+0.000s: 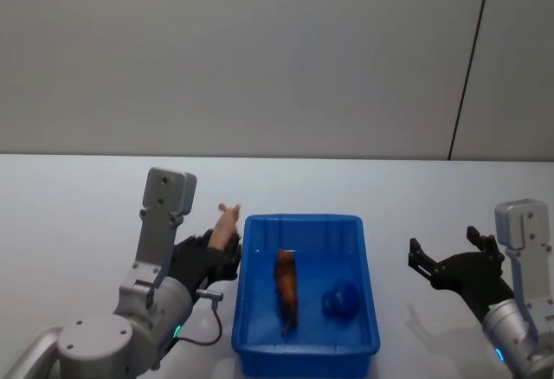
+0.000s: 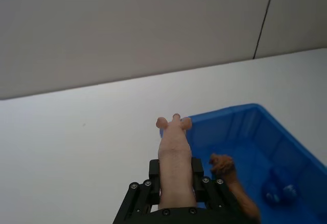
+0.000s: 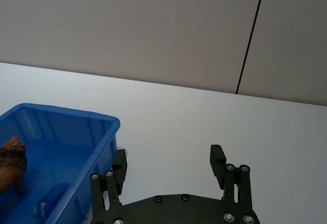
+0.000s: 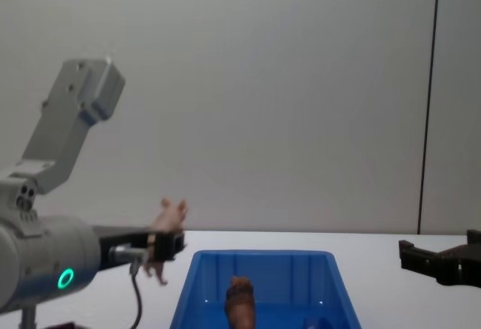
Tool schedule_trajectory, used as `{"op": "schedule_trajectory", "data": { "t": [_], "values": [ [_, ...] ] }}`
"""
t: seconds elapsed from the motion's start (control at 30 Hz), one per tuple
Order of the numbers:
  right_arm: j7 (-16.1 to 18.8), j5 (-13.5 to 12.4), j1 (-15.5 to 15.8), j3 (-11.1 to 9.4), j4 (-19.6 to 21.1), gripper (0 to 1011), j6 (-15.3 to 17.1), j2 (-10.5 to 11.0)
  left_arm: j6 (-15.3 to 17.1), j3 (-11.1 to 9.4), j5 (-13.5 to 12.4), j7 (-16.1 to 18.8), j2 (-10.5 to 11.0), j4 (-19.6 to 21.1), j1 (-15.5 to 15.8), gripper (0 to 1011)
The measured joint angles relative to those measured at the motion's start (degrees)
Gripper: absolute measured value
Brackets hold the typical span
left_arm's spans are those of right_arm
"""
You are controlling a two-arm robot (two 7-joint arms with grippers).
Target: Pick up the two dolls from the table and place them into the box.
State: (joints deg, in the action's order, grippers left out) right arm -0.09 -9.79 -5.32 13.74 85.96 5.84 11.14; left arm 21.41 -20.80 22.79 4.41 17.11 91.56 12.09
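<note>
One doll [image 1: 287, 288] lies in the box [image 1: 305, 222], the other doll [image 1: 227, 223] just left.

White table [image 1: 78, 215] carries blue box [image 1: 305, 346], resting near front edge

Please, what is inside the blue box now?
Inside the blue box lies the brown doll, and beside it a small blue object that I cannot identify. The pink doll is not inside; the left claw holds it beside the box.

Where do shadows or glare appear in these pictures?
Head view: a soft shadow lies on the table under the right pincer. Chest view: small glints on the box inner wall. Left wrist view: the pink doll is evenly lit, no glare.
</note>
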Motion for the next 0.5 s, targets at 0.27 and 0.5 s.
{"op": "schedule_trajectory", "data": {
  "t": [0.27, 0.5],
  "values": [
    [0.00, 0.00, 0.00, 0.00, 0.00, 1001, 0.00, 0.00, -4.31, -0.06, -0.92, -5.87, 0.08, -0.38, 0.67, 351],
    [0.00, 0.00, 0.00, 0.00, 0.00, 1001, 0.00, 0.00, -6.99, -0.12, -1.37, -12.66, 0.09, -1.01, 1.65, 351]
  ]
}}
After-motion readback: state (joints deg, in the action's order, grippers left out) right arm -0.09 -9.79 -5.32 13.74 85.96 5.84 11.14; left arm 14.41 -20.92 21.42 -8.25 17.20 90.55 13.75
